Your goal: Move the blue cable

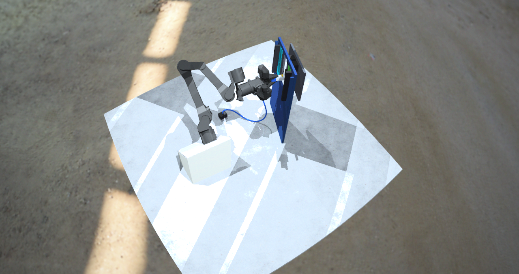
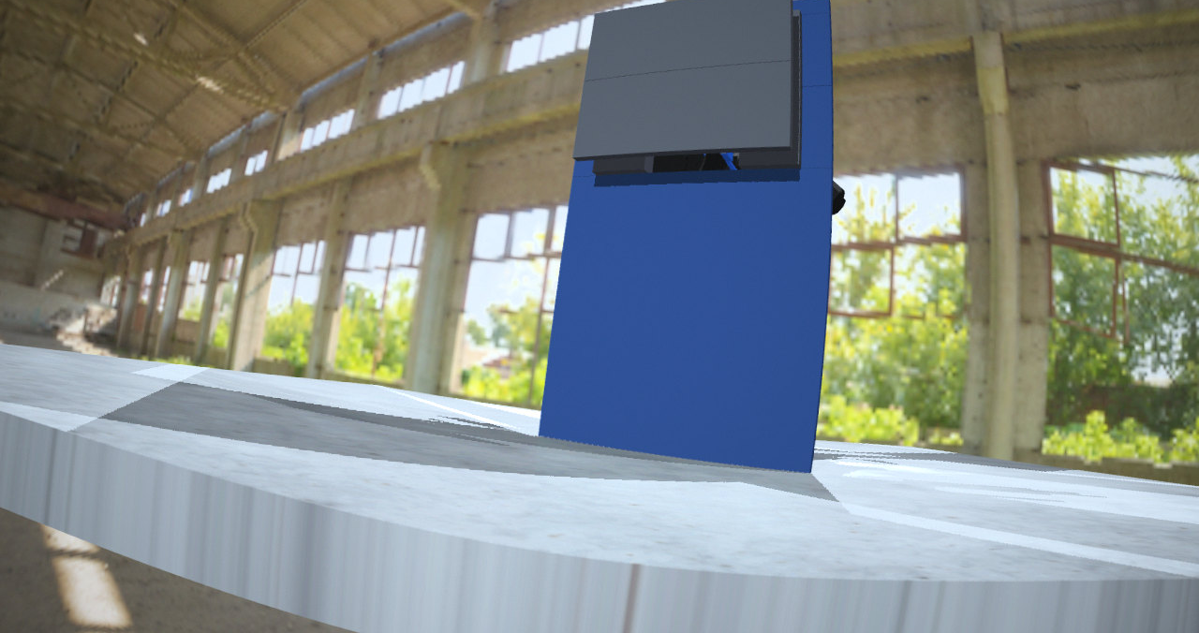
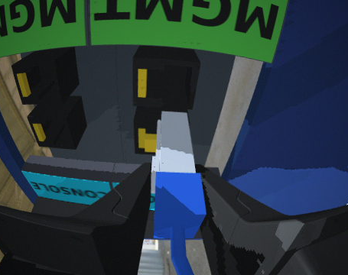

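The hand [image 1: 277, 79] [image 3: 172, 171] was clamped on the blue plug [image 3: 180, 198], its clear nose directed away from the fingers, presumably for insertion. Ahead of the hand, the nose overlapped a black port housing [image 3: 143, 114]; seating could not be determined. The cable [image 1: 259, 120] [image 3: 178, 252] trailed behind.

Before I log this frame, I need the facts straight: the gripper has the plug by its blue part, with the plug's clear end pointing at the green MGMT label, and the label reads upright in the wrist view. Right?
Not quite: the wrist view shows the MGMT label upside down.
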Motion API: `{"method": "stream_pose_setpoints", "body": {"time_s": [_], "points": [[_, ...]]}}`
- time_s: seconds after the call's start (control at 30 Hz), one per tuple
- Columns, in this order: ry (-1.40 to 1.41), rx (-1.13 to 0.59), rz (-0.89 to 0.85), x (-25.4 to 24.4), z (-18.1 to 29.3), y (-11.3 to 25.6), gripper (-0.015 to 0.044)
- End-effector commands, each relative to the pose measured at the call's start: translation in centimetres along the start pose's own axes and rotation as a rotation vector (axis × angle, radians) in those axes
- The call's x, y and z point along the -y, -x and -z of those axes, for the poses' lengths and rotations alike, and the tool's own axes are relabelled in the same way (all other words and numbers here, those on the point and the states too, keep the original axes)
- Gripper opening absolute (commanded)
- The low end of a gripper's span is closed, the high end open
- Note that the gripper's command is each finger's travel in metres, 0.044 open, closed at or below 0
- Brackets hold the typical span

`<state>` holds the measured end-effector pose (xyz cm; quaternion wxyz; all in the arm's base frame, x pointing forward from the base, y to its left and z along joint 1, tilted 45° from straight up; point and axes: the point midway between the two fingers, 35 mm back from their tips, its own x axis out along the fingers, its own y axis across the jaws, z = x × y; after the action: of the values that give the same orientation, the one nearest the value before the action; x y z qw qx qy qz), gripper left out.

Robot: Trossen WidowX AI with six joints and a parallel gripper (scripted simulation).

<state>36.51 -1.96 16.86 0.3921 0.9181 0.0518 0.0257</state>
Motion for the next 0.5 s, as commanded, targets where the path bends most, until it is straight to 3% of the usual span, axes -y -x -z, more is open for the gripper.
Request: {"method": "stream_pose_setpoints", "body": {"time_s": [0.0,0.47], "points": [[-0.005,0.005,-0.006,-0.11,0.0,-0.04,0.0],[-0.005,0.004,-0.006,-0.1,0.2,-0.11,0.0]]}}
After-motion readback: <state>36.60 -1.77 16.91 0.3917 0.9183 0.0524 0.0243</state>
